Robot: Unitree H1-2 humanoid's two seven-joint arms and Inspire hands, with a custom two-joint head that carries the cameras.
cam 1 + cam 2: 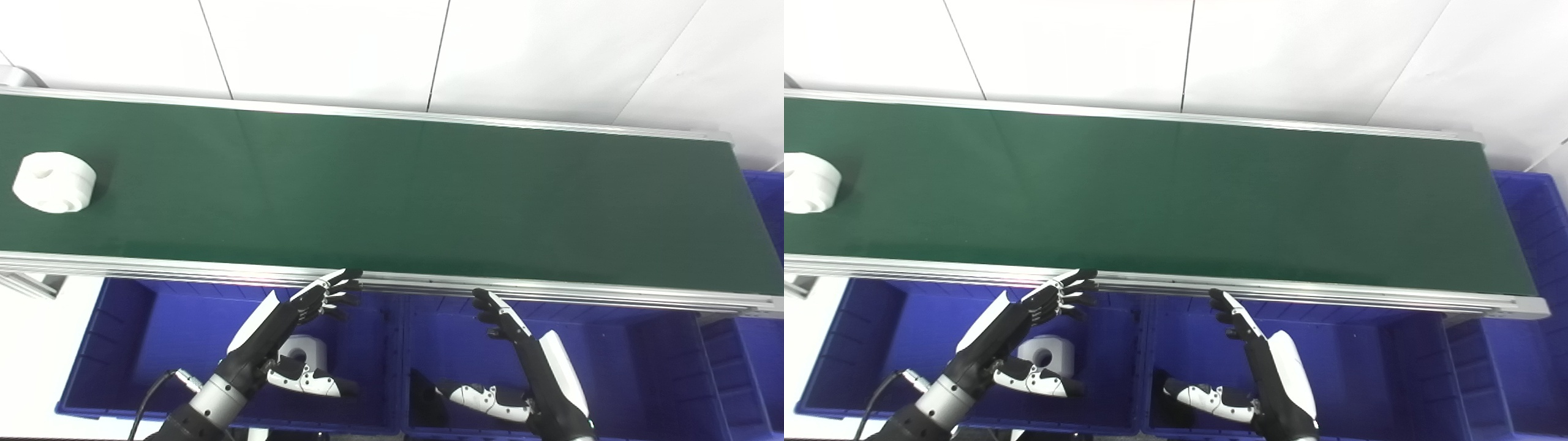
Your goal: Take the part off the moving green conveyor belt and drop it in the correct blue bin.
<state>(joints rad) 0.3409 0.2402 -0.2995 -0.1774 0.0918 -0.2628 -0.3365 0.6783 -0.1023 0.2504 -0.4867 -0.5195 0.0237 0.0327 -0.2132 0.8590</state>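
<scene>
Overhead view of the sorting station. A green conveyor belt (392, 196) with silver side rails runs across the scene from left to right, in front of a white panelled wall (331, 49). A white, round part (54, 182) with recesses in its top face lies on the belt at the far left, well apart from both hands; in the right eye view it is cut by the picture's left edge.

Below the near rail stand two blue bins side by side. The left blue bin (110, 343) contains a white blocky part with a round hole (304, 350), partly hidden behind the left hand. The right blue bin (637, 361) holds a black part in its near left corner, by the right thumb. A further blue bin (765, 196) sits beyond the belt's right end.

The left hand (309, 306) hangs over the left bin, its fingers spread and extended toward the near rail, thumb held out below; it holds nothing. The right hand (511, 334) hangs over the right bin in a mirrored pose, fingers apart and pointing up toward the rail, thumb stretched out to the left; it also holds nothing. Neither hand touches the belt or the part.
</scene>
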